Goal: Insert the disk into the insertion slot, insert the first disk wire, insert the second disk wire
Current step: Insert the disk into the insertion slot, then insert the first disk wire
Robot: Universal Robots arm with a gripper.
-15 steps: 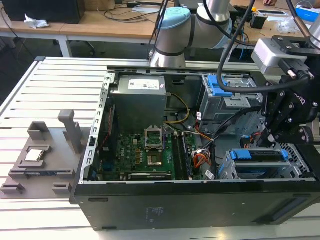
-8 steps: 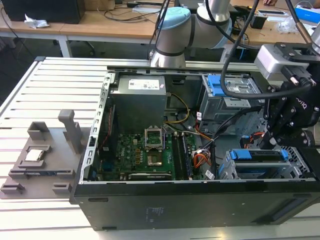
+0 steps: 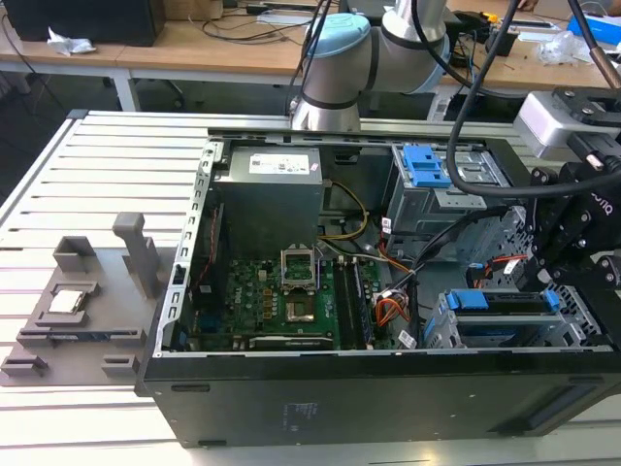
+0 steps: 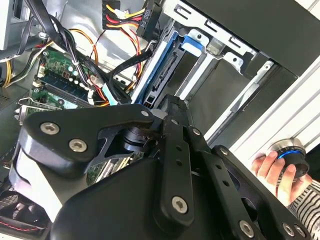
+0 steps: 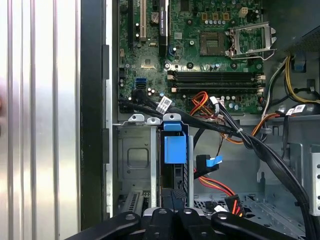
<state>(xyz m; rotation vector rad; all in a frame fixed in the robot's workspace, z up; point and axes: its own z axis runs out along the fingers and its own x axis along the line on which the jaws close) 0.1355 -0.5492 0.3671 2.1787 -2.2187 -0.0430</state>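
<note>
Disk (image 5: 176, 176) edge-on in insertion slot (image 5: 134, 157), tool (image 5: 172, 216) just beside its end; tool's hold: cannot tell. Likely rigid, fairly heavy, shock-sensitive; grasp blue carrier (image 5: 175, 148) edges.

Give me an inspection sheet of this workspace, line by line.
Surface: slatted metal table, carrying the open computer case.
Job's things: the disk sits in the insertion slot, blue handle at its mouth.
Clutter: grey fixture with a chip, beside the case.
Grippers: the gripper hangs over the slot end of the case, close to the disk.
Cables: black and orange wires run loose past the slot; plugged into the disk or not, cannot tell.
Surroundings: wooden benches behind; a person's hand on a blue-ringed knob.
</note>
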